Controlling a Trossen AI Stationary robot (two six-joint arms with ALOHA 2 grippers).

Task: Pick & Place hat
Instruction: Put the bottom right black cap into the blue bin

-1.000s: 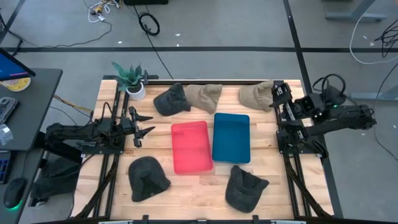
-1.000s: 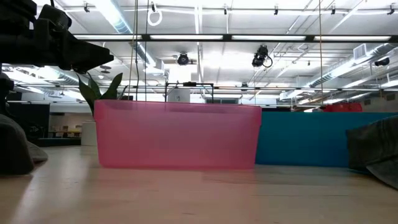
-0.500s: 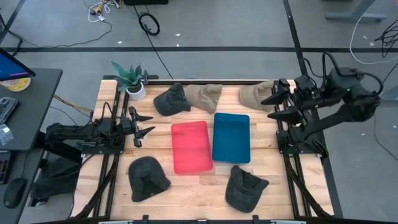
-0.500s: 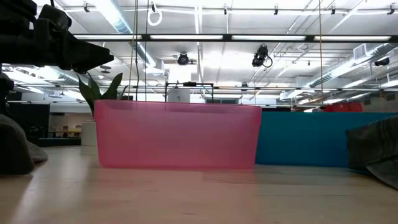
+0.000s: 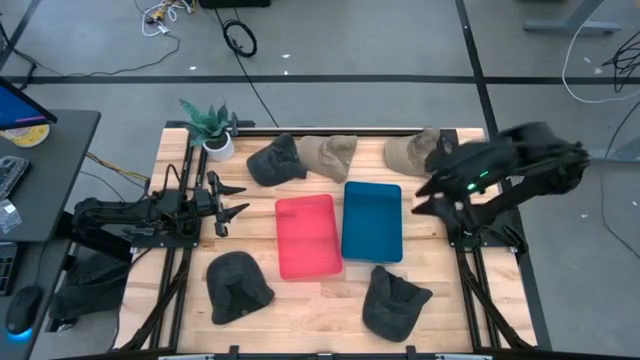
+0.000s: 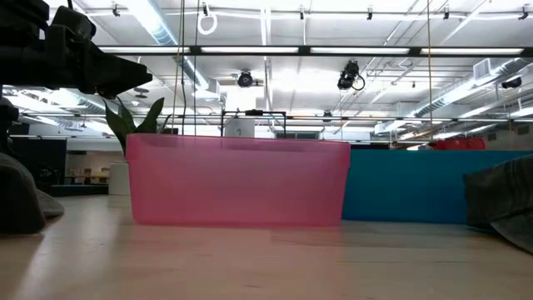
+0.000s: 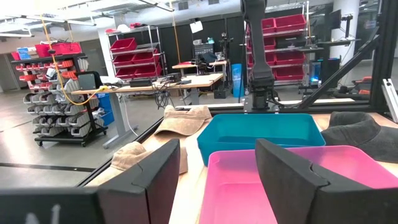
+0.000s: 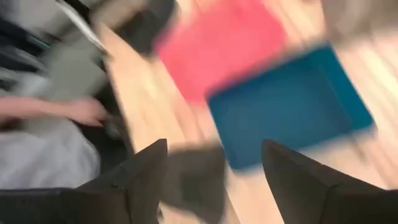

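Reaching out, with nothing gripped yet. Right tool (image 5: 428, 190) hanging spread over the counter's (image 5: 330, 300) right edge, between the tan hat (image 5: 410, 152) at the far side and the blue bin (image 5: 372, 221), empty. Left tool (image 5: 228, 197) waiting spread near the red bin (image 5: 308, 235), also empty. Judging the next move: settling over one hat, likely the tan one or the dark hat (image 5: 393, 301) nearer the front, then descending with fingers spread to pinch fabric.
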